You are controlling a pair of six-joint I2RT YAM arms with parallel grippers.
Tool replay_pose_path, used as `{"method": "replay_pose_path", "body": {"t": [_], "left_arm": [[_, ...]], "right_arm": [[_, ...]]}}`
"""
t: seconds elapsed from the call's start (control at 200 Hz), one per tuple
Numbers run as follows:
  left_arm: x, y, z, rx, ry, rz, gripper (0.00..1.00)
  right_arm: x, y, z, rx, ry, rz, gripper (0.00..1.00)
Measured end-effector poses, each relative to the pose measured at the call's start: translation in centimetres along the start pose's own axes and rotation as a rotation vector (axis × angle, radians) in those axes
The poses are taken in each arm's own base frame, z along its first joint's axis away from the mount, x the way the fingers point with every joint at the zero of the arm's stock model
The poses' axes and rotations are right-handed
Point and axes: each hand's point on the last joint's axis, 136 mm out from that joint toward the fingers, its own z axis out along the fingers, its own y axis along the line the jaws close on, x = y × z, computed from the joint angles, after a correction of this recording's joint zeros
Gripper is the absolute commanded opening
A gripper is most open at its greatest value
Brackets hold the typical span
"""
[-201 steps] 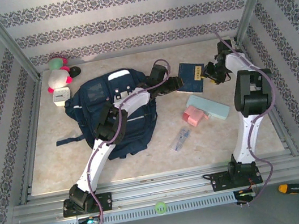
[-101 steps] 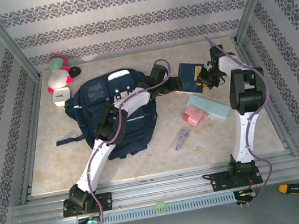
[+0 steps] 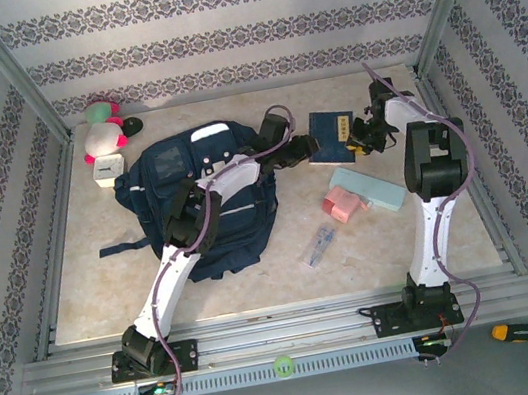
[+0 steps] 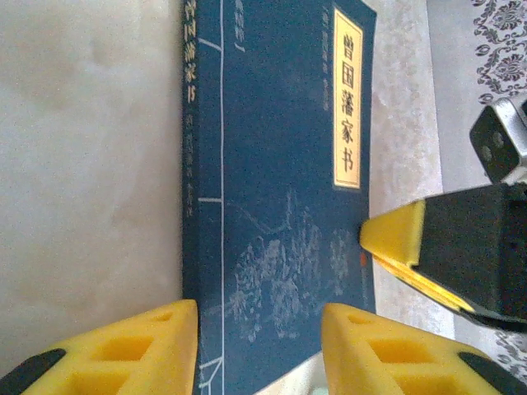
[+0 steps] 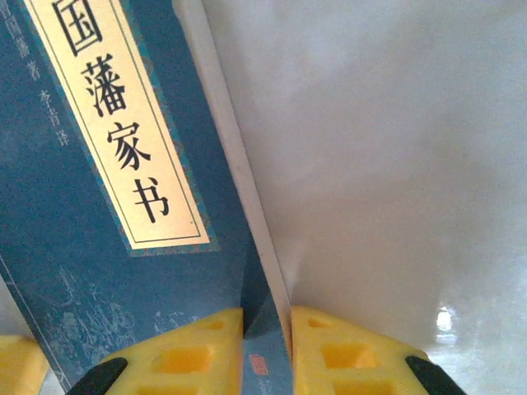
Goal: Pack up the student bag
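Upper left of the overhead view: a pink-and-white plush toy (image 3: 103, 133) and a small white box (image 3: 109, 169) sit at the far corner of the surface (image 3: 96, 286). Just right of them we find the student bag (image 3: 157, 195), lying flat left of centre, with the left arm stretched across it.

The left claw (image 3: 305, 150) is past the bag's upper right corner, at the left edge of a blue book (image 3: 334, 133). In its wrist view the fingers stand part open over the cover, gripping nothing.

The right claw (image 3: 358, 141) meets the book's right edge. Its wrist view shows the two fingers nearly closed, with that edge pinched between them.

Below the book, a pink block (image 3: 340, 207) touches a pale teal box (image 3: 374, 189). A small packet (image 3: 320, 246) lies lower in the frame.
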Motion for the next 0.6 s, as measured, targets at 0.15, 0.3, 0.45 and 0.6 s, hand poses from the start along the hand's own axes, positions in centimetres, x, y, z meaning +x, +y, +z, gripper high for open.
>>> {"method": "replay_pose_path", "body": {"t": [0.15, 0.3, 0.45, 0.6], "left_arm": [[0.4, -1.1, -1.9, 0.023, 0.0, -0.032, 0.42], [-0.2, -3.6, -3.7, 0.09, -0.031, -0.021, 0.42], [-0.7, -5.7, -5.3, 0.145, -0.059, -0.003, 0.42], [-0.6, -6.4, -6.7, 0.156, -0.073, 0.017, 0.42]], "right_arm": [[0.5, 0.7, 0.3, -0.009, 0.011, -0.015, 0.18], [1.4, 1.6, 0.7, -0.036, 0.038, -0.026, 0.18], [2.7, 3.1, 1.3, -0.068, 0.069, -0.051, 0.18], [4.1, 4.9, 2.0, -0.102, 0.094, -0.085, 0.17]]}}
